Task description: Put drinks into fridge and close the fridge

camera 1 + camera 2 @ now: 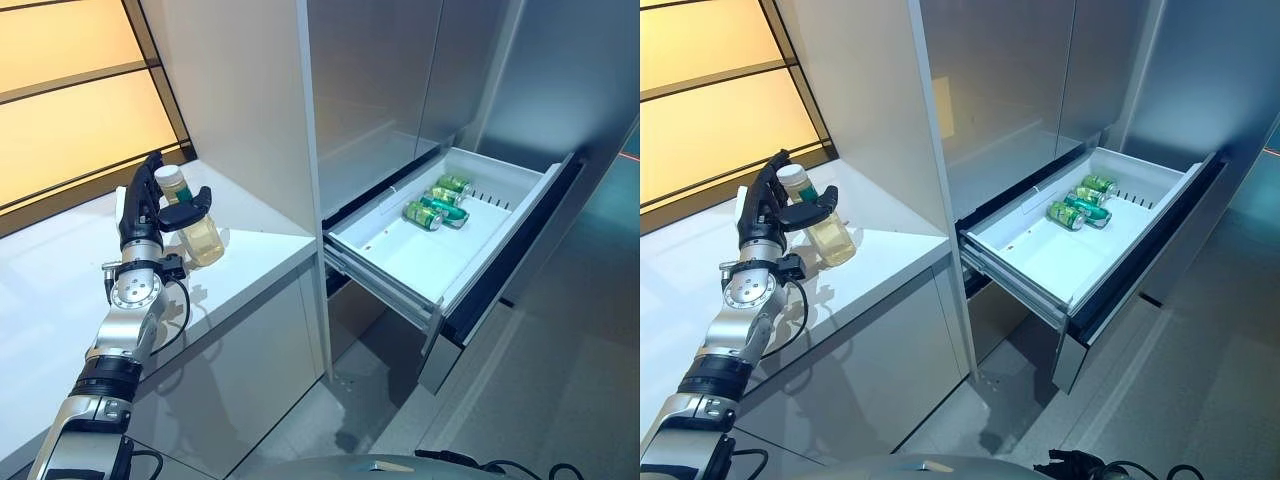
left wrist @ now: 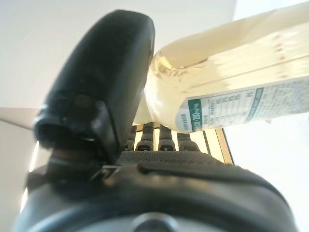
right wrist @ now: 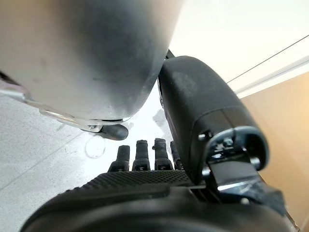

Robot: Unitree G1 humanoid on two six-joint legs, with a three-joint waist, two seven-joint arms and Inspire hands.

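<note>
Fridge (image 1: pixel 400 90) stands on my right in the head views, its grey doors shut above and its white drawer (image 1: pixel 440 245) pulled well out at the bottom. I see the white tabletop (image 1: pixel 60 290) stretching to the left of the fridge's side wall, with a lit amber panel (image 1: pixel 70 90) behind it. Inside the drawer, four green cans (image 1: pixel 440 203) lie on their sides near the far end, close together. On the tabletop I have the left hand (image 1: pixel 150 210) at a bottle (image 1: pixel 195 230) of pale yellow drink with a white cap; the fingers stand behind it and the thumb curls across its front without gripping it. The right hand (image 3: pixel 203 125) shows in its own wrist view and partly at the bottom edge of the head views, fingers straight and relaxed, holding nothing.
</note>
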